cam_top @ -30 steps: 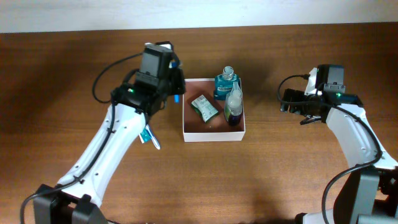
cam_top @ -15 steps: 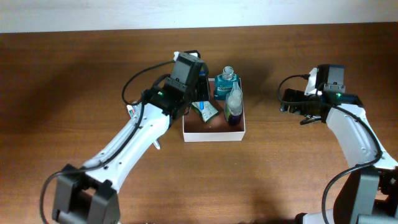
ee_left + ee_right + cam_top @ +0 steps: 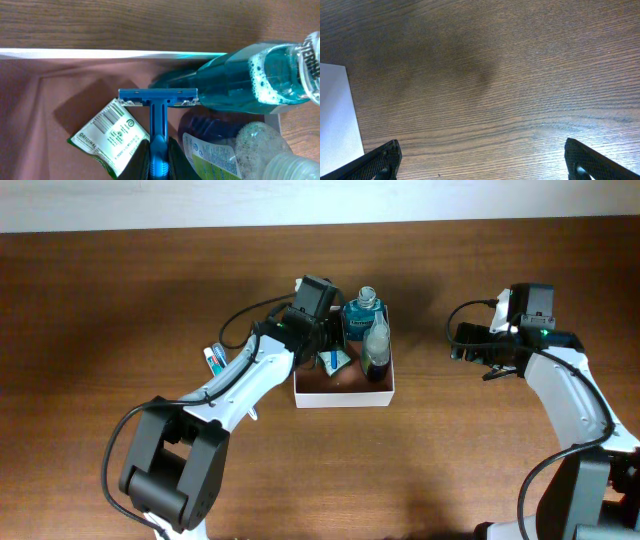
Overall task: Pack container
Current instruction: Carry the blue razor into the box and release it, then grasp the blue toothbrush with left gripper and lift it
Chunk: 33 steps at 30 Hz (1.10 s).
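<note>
The left claw (image 3: pixel 159 161) is clenched on the handle of a blue razor (image 3: pixel 158 100), its head above the reddish floor of the white-walled container (image 3: pixel 345 397) in the middle of the counter (image 3: pixel 120 300), between a green sachet (image 3: pixel 107 137) and a teal mouthwash bottle (image 3: pixel 260 75). The right claw (image 3: pixel 460 343) hangs released, jaws wide, over the wood, well apart to the container's right.

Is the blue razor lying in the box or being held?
Held. The left tool pinches the razor by its handle, head over the box floor.
</note>
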Motion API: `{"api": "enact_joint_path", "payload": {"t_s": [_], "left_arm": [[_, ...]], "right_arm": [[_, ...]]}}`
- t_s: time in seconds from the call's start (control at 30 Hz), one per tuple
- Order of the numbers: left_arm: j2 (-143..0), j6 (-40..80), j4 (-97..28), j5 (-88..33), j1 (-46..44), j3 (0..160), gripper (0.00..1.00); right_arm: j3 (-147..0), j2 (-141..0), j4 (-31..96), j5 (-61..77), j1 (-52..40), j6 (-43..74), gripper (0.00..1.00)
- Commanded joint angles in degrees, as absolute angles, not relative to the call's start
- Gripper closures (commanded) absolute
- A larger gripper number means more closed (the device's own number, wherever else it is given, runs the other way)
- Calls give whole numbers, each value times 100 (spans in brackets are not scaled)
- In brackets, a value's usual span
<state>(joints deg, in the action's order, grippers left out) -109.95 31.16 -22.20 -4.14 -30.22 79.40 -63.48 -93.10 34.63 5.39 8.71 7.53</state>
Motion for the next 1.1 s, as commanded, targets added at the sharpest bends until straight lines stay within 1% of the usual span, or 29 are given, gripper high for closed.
{"api": "enact_joint_path", "payload": {"t_s": [0.0, 0.03, 0.1, 0.13, 0.3, 0.4, 0.5, 0.57, 0.7, 0.9, 1.07], "left_arm": [[-11063, 3190, -2163, -740, -3039, 7955, 83], [-11063, 3190, -2139, -799, -3037, 7955, 72], [-11032, 3159, -2143, -790, -3000, 7957, 43], [-10997, 3142, -2154, -794, -2954, 7957, 38], [-10409, 3111, -2565, -790, -2471, 7957, 38], [-9832, 2790, -2932, -657, -2082, 7957, 37], [-9170, 2709, -3535, 54, -1632, 7957, 38], [-9037, 2711, -3909, 353, -1468, 7955, 38], [-9231, 2711, -4469, 462, -1369, 7848, 37], [-9845, 2943, -4202, 543, -1347, 7411, 38], [-10294, 3017, -4202, 548, -1247, 7406, 38]], "right_arm": [[-6326, -9317, 3465, 510, 902, 760, 1], [-6326, -9317, 3465, 508, 902, 760, 1], [-6326, -9317, 3465, 510, 902, 760, 1], [-6326, -9317, 3465, 508, 902, 760, 1], [-6326, -9317, 3465, 510, 902, 760, 1], [-6326, -9317, 3465, 510, 902, 760, 1], [-6326, -9317, 3465, 508, 902, 760, 1], [-6326, -9317, 3465, 510, 902, 760, 1], [-6326, -9317, 3465, 510, 902, 760, 1], [-6326, -9317, 3465, 508, 902, 760, 1], [-6326, -9317, 3465, 508, 902, 760, 1]]}}
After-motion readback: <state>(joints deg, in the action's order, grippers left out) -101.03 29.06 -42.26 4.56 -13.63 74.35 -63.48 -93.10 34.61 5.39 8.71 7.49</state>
